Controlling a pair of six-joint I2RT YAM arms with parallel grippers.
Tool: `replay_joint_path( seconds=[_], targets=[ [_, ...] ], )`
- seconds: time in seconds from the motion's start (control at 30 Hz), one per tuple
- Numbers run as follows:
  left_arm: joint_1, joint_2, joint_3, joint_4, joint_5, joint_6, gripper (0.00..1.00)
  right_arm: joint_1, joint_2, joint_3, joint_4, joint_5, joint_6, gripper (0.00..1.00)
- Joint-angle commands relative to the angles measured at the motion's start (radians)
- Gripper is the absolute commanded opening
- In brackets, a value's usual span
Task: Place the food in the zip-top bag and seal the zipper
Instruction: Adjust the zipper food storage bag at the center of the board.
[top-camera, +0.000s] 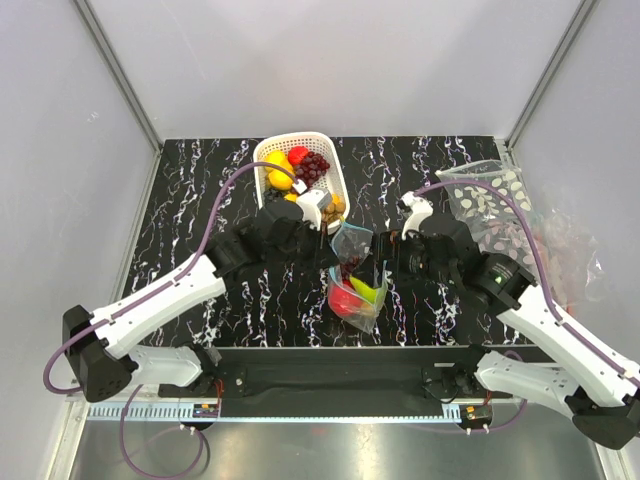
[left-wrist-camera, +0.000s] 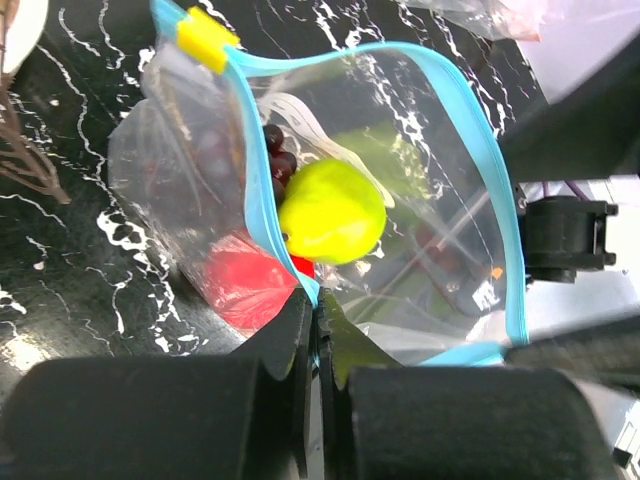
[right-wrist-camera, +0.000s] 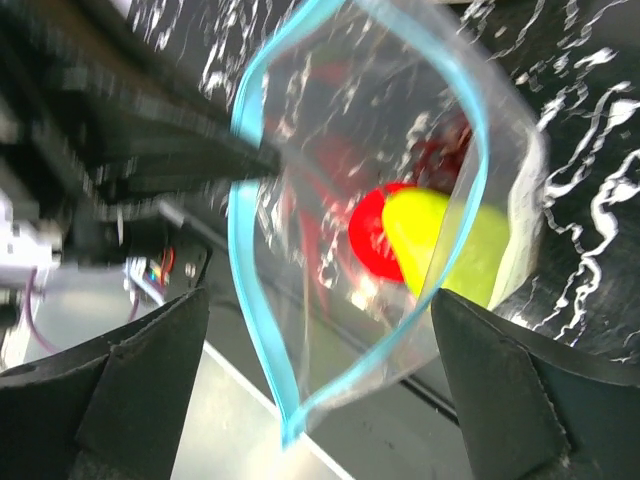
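Left wrist view shows the left gripper (left-wrist-camera: 318, 335) pinching the zipper (left-wrist-camera: 262, 200) of the bag (left-wrist-camera: 440, 230), green fruit (left-wrist-camera: 332, 212) and apple (left-wrist-camera: 245, 285) inside, while the right gripper (right-wrist-camera: 320, 300) gapes wide.

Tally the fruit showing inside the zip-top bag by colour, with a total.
Red fruit: 1
Yellow-green fruit: 1
Dark grape bunch: 1
Total: 3 pieces showing through the zip-top bag
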Motion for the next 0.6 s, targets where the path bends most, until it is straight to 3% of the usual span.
replay_joint_path(
  seconds=[0.0,0.1,0.57],
  targets=[
    [0.019,0.020,0.045,0.033,-0.008,0.003,0.04,0.011,-0.031,-0.033,0.000,-0.118,-0.067,1.00],
    [0.025,0.045,0.071,0.028,0.001,0.003,0.04,0.020,-0.022,-0.049,-0.008,-0.155,-0.104,1.00],
    [0.025,0.103,0.147,0.037,0.037,-0.018,0.07,0.123,0.087,0.048,-0.112,0.019,-0.175,1.00]
  ],
)
